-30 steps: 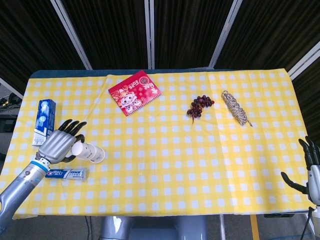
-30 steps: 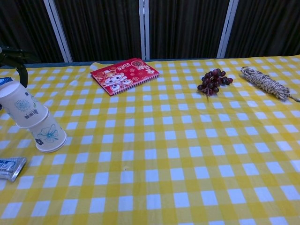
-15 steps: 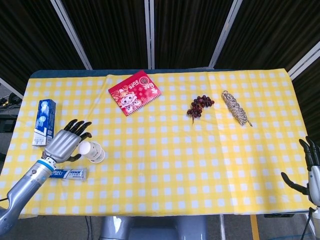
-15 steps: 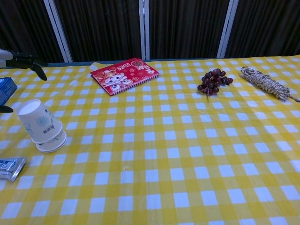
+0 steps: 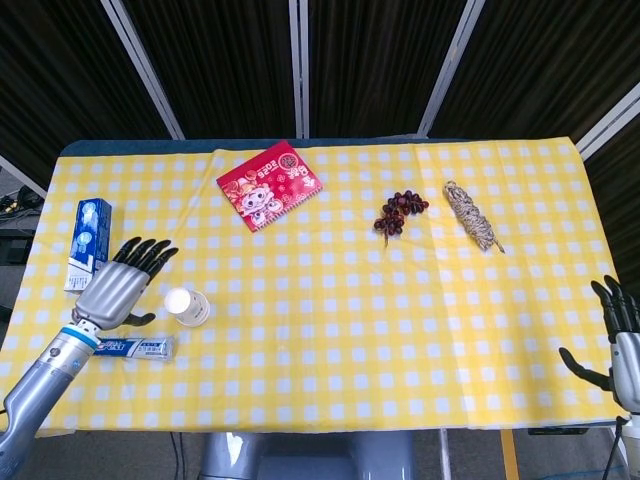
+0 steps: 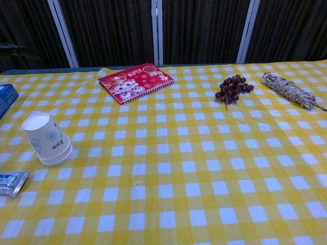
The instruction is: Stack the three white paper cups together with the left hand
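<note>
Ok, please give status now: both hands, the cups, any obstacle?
Left hand open, beside the cup stack, not touching. Right hand open at table edge. Cups nested upside down. Toothpaste tube close by, not blocking.

White paper cups [image 6: 47, 139] nested upside down on our yellow checked tablecloth [image 6: 204, 168].
We see them leaning slightly, near the left edge.
</note>
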